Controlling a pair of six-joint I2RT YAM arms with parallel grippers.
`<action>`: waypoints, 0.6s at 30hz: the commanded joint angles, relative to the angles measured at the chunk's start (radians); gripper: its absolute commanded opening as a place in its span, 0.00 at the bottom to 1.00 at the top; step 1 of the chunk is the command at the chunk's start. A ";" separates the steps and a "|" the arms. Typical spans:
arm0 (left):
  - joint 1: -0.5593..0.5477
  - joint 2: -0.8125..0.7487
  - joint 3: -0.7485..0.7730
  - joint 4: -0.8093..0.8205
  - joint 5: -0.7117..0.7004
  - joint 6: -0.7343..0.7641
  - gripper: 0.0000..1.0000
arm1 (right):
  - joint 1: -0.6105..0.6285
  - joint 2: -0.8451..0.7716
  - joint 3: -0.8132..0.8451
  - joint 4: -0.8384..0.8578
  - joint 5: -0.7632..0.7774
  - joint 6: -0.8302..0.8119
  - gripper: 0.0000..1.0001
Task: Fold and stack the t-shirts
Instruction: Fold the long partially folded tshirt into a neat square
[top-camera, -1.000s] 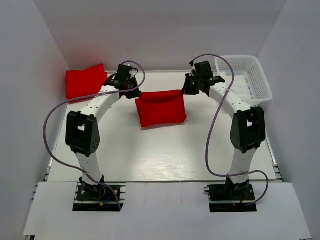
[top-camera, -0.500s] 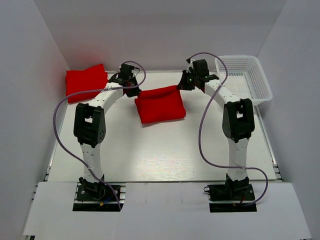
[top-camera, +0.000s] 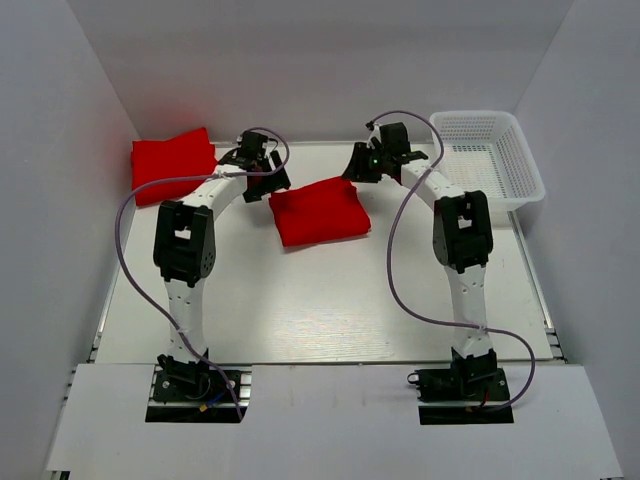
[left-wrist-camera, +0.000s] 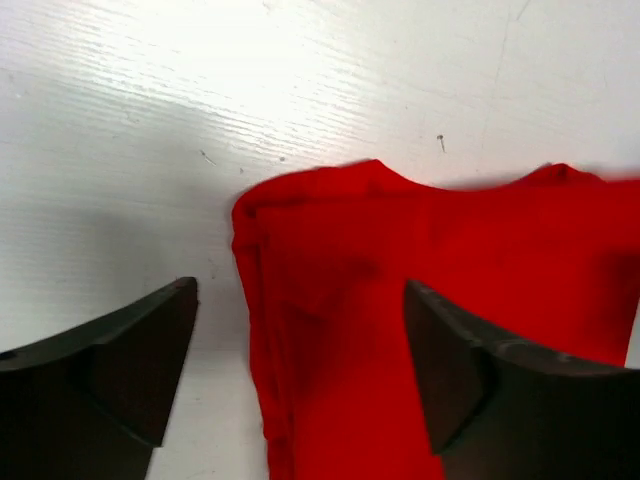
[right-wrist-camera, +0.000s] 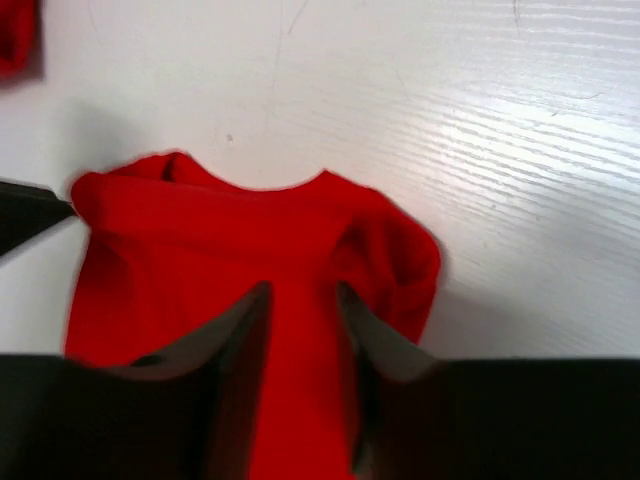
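Observation:
A folded red t-shirt lies flat at the middle back of the table. A second folded t-shirt rests at the back left. My left gripper hovers over the near shirt's back left corner. In the left wrist view its jaws stand wide apart above that shirt, with the left gripper holding nothing. My right gripper is over the back right corner. In the right wrist view the right gripper is parted, with the shirt showing through the gap and a bunched corner beside it.
A white mesh basket stands at the back right, beside the right arm. White walls close in the table on the left, back and right. Purple cables loop off both arms.
Both arms carried the shirt's far edge toward the back wall, then both grippers opened and let it go. The shirt now lies flat on the table.

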 joint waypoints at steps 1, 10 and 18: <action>0.021 -0.017 0.065 0.008 -0.031 -0.006 1.00 | -0.013 0.022 0.106 0.042 -0.052 -0.004 0.50; 0.021 -0.087 0.039 0.022 0.096 0.121 1.00 | -0.007 -0.122 0.033 0.011 -0.031 -0.064 0.90; -0.050 -0.193 -0.154 0.152 0.479 0.198 1.00 | -0.001 -0.332 -0.303 0.066 -0.110 -0.009 0.90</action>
